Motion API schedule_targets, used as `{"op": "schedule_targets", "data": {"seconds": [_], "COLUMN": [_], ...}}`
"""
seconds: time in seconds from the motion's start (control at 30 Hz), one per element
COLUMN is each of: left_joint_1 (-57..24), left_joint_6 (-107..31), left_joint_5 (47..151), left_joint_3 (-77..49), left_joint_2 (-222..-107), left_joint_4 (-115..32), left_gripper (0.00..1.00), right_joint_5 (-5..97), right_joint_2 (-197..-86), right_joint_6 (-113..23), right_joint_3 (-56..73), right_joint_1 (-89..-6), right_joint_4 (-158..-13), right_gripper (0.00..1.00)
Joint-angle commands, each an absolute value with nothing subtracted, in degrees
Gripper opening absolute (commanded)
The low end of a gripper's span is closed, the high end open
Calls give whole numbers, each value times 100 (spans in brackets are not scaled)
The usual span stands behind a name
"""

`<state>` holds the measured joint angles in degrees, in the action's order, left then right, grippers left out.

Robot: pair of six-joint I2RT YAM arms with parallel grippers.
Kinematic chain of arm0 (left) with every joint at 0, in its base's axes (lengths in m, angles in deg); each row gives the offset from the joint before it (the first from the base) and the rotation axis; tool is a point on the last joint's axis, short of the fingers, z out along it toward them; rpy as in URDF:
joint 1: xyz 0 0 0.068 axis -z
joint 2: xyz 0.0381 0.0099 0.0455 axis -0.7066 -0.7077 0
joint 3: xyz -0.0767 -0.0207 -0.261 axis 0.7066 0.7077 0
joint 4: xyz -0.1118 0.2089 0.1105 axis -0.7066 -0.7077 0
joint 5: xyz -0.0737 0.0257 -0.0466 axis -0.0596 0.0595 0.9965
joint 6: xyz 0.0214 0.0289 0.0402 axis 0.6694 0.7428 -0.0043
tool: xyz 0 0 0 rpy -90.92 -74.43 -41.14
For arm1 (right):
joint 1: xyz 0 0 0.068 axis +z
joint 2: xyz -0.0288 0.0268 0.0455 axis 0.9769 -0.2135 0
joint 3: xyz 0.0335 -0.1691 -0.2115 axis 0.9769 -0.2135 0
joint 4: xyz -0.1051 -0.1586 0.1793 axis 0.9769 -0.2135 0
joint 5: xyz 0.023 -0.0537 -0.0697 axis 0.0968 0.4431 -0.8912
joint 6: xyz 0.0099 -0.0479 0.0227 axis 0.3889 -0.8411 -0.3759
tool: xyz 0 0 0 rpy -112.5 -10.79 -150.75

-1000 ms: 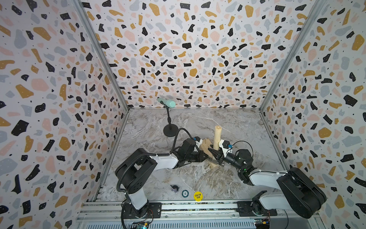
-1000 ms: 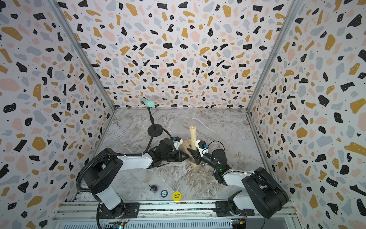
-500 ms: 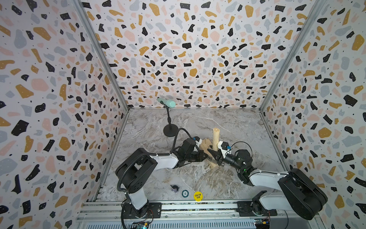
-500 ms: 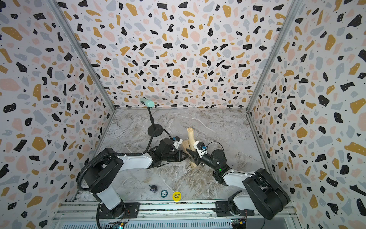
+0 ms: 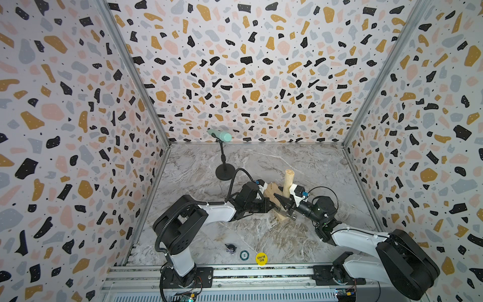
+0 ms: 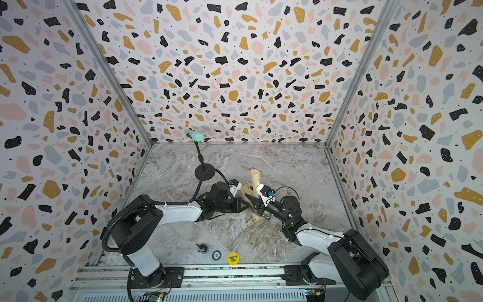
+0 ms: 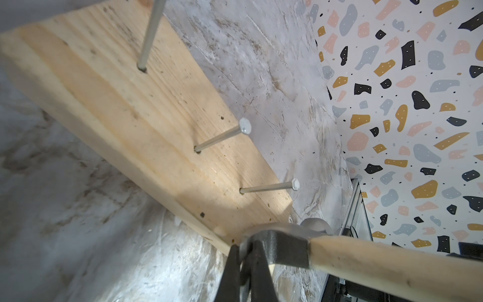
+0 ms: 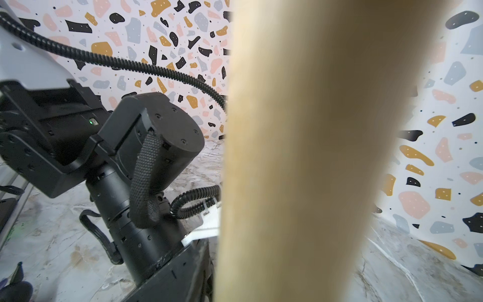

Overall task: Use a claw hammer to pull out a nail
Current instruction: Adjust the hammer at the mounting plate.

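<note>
The claw hammer stands with its pale handle [image 5: 288, 183] upright over the wood block [image 5: 271, 194] in both top views. Its steel head [image 7: 277, 244] rests at the block's end corner in the left wrist view. Three nails stick out of the block [image 7: 146, 123]: one close and long [image 7: 147, 36], one in the middle [image 7: 222, 137], one nearest the head [image 7: 269, 187]. No nail shows in the claw. My left gripper [image 7: 241, 257] is shut, tips at the block's corner beside the head. My right gripper [image 5: 285, 208] straddles the lower handle [image 8: 300, 157]; its hold is hidden.
A black microphone stand [image 5: 224, 171] with a teal microphone [image 5: 220, 136] stands behind the block. A yellow disc [image 5: 261, 258], a round token [image 5: 244, 255] and a small dark object [image 5: 231, 248] lie near the front rail. Patterned walls close three sides.
The top of the hammer's handle has shifted slightly. Both arms stay at the block with hardly any movement.
</note>
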<state>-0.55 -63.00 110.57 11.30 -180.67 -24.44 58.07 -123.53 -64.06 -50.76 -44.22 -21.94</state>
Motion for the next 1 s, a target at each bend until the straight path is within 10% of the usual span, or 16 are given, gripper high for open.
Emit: {"op": "schedule_targets", "data": {"seconds": [0.0, 0.97], "left_joint_1": [-14, -15], "left_joint_6": [-6058, -5942], "left_joint_5": [11049, 10966], "left_joint_3": [989, 865], "left_joint_2": [-18094, -18094], "left_joint_4": [-2549, -2803], "left_gripper": [0, 0], "right_joint_5": [5757, 5511], "right_joint_2": [-12205, -11563], "right_joint_6": [-6511, -6927], "right_joint_3": [-4843, -4196], "right_joint_1": [-4392, -4392], "right_joint_4": [-2298, -3051], "right_gripper": [38, 40]}}
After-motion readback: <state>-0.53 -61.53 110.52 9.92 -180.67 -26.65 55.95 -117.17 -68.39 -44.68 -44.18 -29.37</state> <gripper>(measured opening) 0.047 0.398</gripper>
